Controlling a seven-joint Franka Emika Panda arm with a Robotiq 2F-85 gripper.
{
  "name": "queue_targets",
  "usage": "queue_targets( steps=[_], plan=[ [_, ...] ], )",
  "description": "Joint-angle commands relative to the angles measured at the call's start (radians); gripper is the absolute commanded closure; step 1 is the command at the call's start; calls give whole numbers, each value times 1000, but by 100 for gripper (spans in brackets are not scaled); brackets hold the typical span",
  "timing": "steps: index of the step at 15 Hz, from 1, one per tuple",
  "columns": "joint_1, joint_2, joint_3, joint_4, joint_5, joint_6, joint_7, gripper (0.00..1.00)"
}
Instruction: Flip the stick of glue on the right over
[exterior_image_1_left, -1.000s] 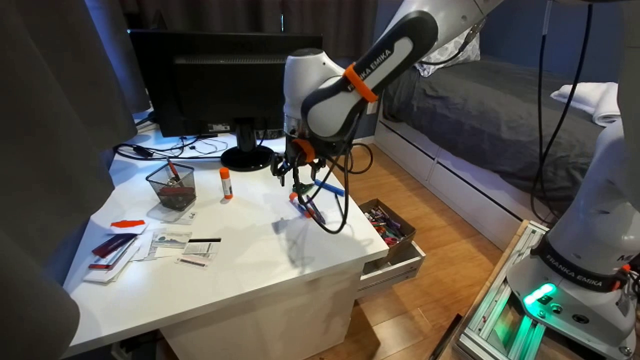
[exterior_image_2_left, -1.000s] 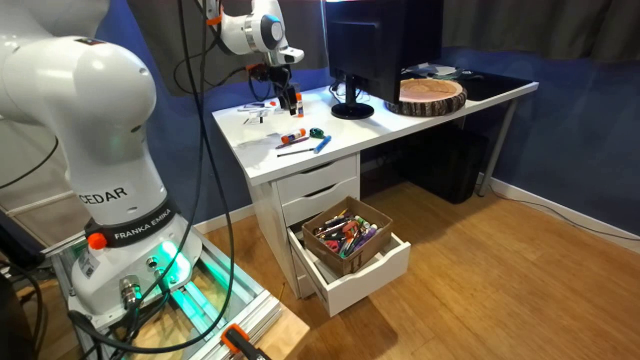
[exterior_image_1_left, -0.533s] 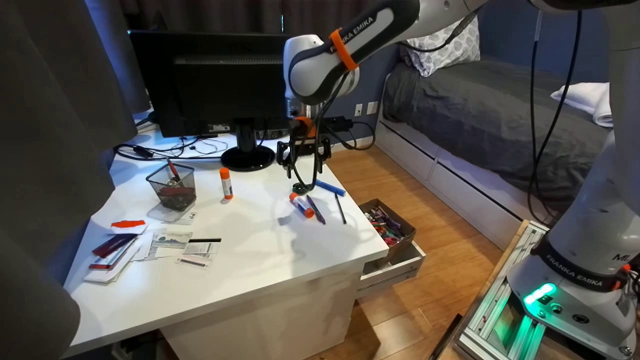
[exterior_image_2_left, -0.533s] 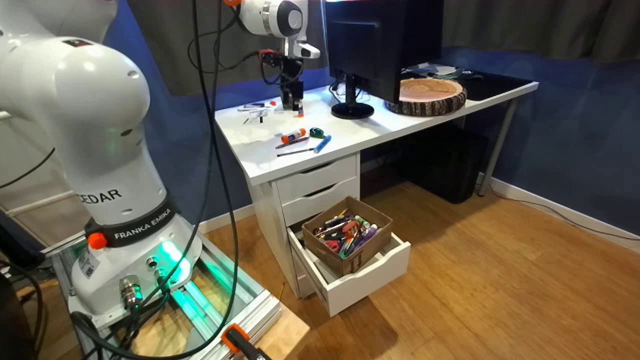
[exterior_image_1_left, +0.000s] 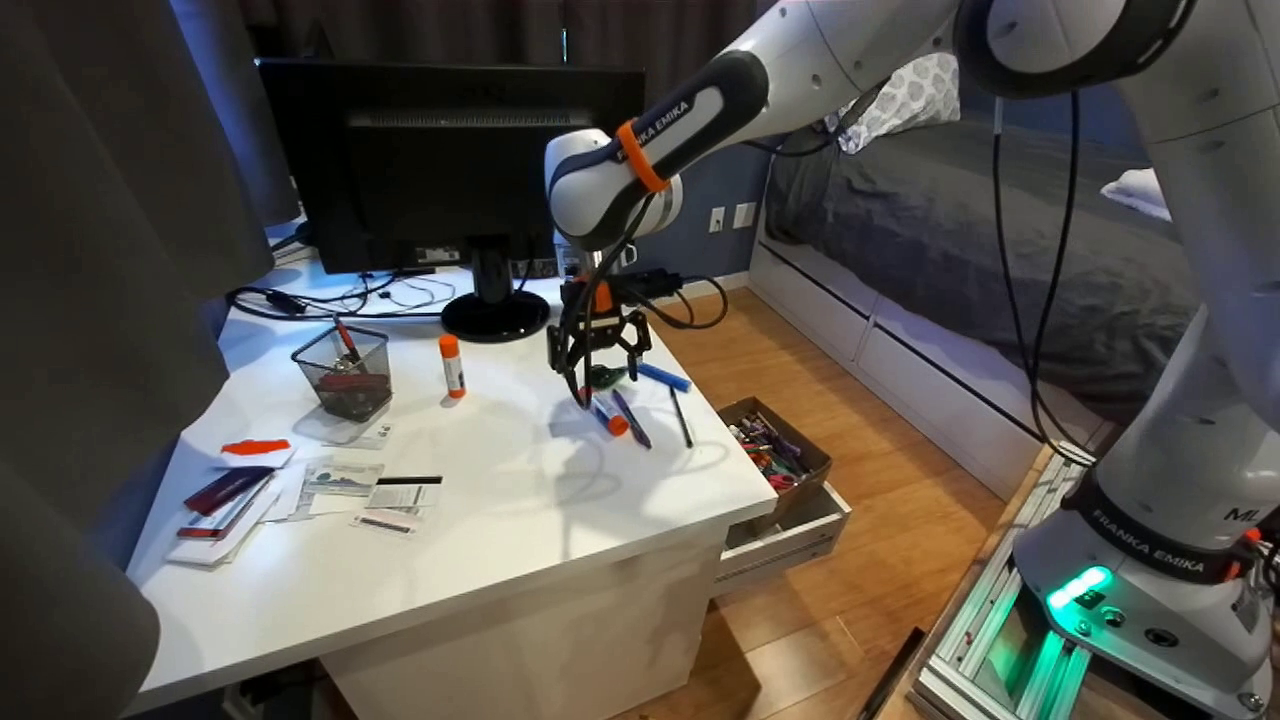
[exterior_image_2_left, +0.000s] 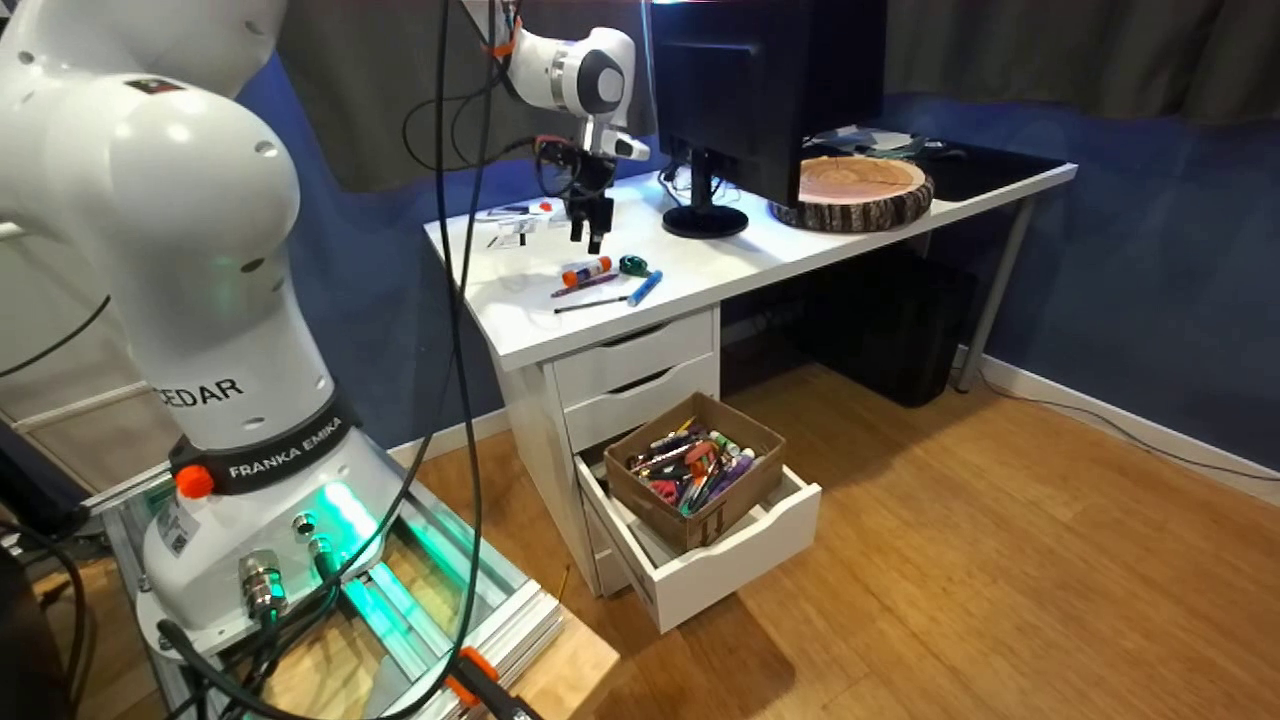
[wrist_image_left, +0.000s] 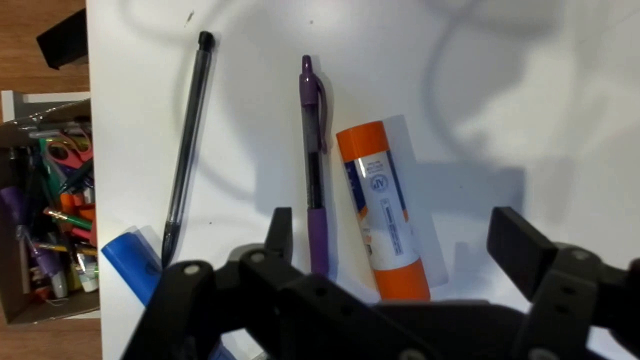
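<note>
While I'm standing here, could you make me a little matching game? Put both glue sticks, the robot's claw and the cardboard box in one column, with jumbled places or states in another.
Things:
1. Standing glue stick
2. Lying glue stick
3. Gripper
4. Cardboard box

Places or states:
a. In the pulled-out drawer
b. Above the desk, jaws apart
c. Nearest of the four to the mesh cup
d. Beside the purple pen

Pairs: 1-c; 2-d; 3-b; 4-a
</note>
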Motion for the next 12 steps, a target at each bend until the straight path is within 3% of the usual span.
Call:
queue_targets(
  steps=[1,12],
  plan=[
    [-2,91,4,115,31,-35,-30,0],
    [-8,210,7,271,53,-113,-47,5]
  ],
)
